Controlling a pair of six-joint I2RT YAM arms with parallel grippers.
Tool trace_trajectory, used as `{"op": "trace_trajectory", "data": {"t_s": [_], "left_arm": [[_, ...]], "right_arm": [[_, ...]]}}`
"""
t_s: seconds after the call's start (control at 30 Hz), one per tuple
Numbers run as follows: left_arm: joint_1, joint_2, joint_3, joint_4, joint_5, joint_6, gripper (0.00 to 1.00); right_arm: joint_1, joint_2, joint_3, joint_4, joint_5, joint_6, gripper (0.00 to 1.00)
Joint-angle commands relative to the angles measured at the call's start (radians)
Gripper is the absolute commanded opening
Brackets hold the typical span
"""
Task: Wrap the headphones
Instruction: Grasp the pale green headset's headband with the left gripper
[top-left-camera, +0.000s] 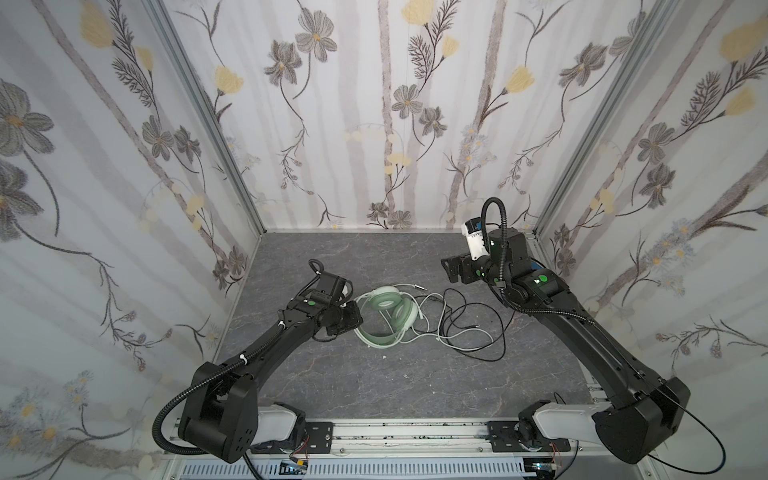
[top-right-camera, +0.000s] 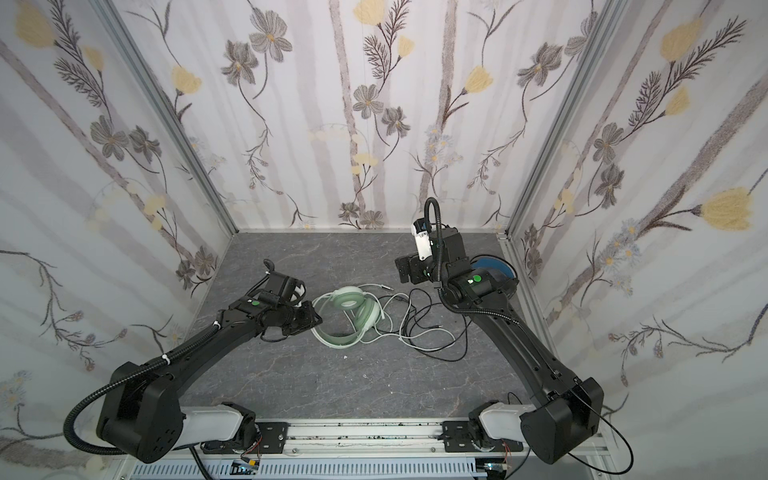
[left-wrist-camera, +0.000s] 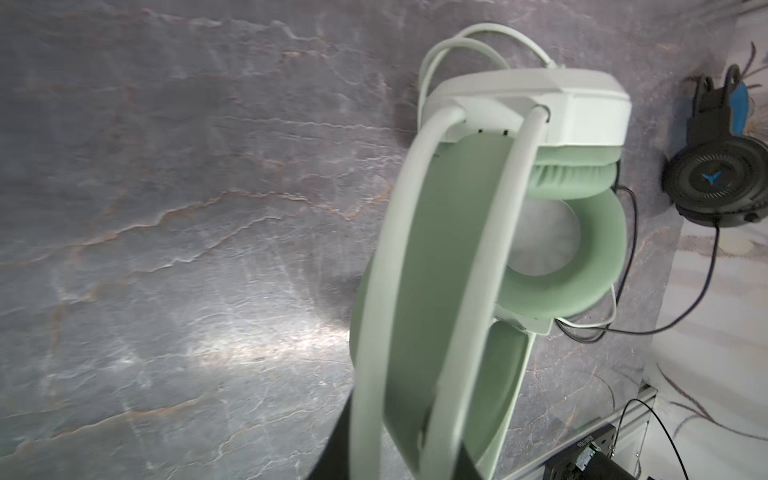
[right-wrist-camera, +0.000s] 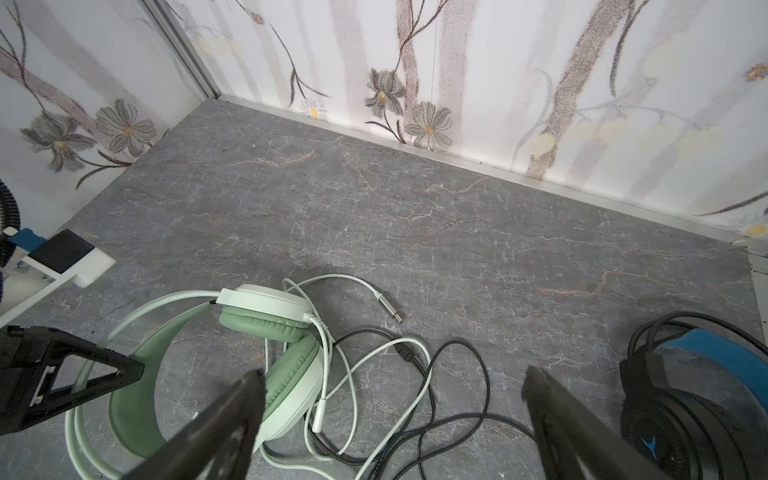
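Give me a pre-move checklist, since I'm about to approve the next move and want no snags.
1. Left gripper holding the mint headset: cannot tell; the headband runs close past it.
2. Right gripper open and empty: ok.
3. Whitish cable free of the black cable: not ok; they cross in a tangle.
4. Whitish cable wrapped: not ok; loose on the table.
5. Black headset clear of the mint one: ok; apart, by the right wall.

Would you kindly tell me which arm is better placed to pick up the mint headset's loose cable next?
Probably right: the right pincer hangs open and empty near the whitish cable, which lies on its side of the mint headset. The left pincer sits at the headband, opposite.
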Motion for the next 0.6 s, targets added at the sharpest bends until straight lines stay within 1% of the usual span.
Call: {"op": "trace_trajectory", "data": {"t_s": [0.0,0.07,0.1,0.17,0.23,0.33,0.43,0.57], "left_arm": [[0.043,0.017,-0.008,0.024,-0.063,0.03,0.48],[0.06,0.061,0.003,0.048,-0.101,0.037,0.77],[0.062,0.081,0.012,0.054,-0.128,0.033,0.86],[0.063,0.12,0.036,0.058,-0.184,0.013,1.0],[0.063,0.138,0.059,0.031,-0.24,-0.021,1.0],[0.039,0.129,0.097,-0.066,-0.356,-0.072,1.0],[-0.023,0.074,0.098,-0.142,-0.455,-0.14,1.0],[-0.143,-0.024,0.036,-0.199,-0.536,-0.317,1.0]], "right_arm": [[0.003,0.019,0.017,0.043,-0.05,0.005,0.96],[0.002,0.028,0.029,0.039,-0.062,0.006,0.96],[0.005,0.031,0.036,0.036,-0.064,0.006,0.96],[0.006,0.029,0.044,0.031,-0.061,0.004,0.96],[0.005,0.019,0.044,0.027,-0.052,-0.001,0.96],[0.008,0.0,0.033,0.021,-0.028,-0.014,0.96],[0.01,-0.015,0.016,0.016,-0.002,-0.027,0.96],[0.017,-0.014,0.007,0.014,0.015,-0.036,0.96]]}}
